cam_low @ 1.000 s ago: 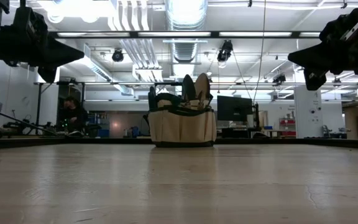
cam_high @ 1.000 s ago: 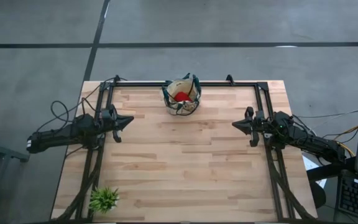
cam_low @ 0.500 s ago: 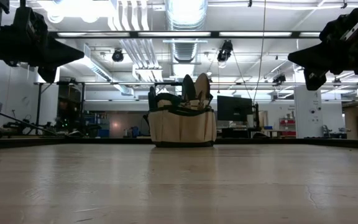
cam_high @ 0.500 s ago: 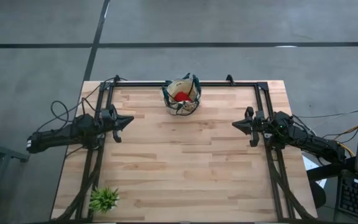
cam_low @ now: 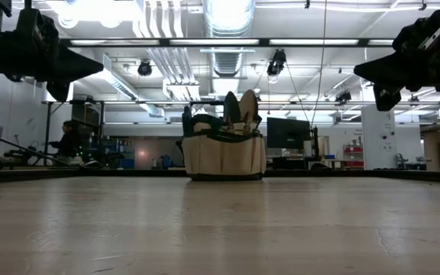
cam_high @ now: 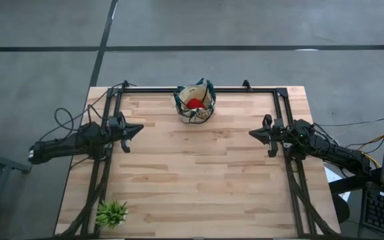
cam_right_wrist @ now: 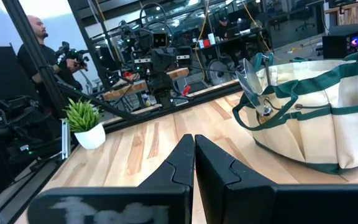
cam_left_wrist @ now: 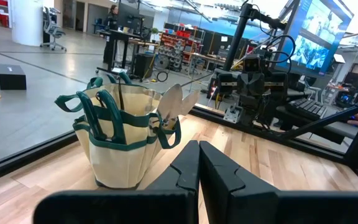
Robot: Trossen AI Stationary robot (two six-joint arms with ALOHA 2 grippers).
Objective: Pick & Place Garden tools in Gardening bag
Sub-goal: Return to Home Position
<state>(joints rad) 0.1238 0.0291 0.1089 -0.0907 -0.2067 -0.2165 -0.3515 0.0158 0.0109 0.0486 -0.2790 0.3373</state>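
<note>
The tan gardening bag [cam_high: 195, 101] with green trim stands on its base at the middle of the table's far edge. A red item [cam_high: 193, 103] shows inside it from above, and a silver trowel blade [cam_left_wrist: 171, 102] sticks up out of it; the trowel blade [cam_right_wrist: 253, 83] also shows in the right wrist view. My left gripper [cam_high: 141, 129] hovers shut at the table's left side, level, pointing toward the table's right edge. My right gripper [cam_high: 251, 133] hovers shut at the right side, pointing left. Both are well clear of the bag and hold nothing.
A small spiky green plant [cam_high: 111, 213] in a white pot stands at the near left corner. A black frame rail [cam_high: 245, 89] runs along the far edge and both sides. The wooden table top [cam_high: 199, 173] lies bare between the arms. A person [cam_right_wrist: 39, 59] stands beyond the table.
</note>
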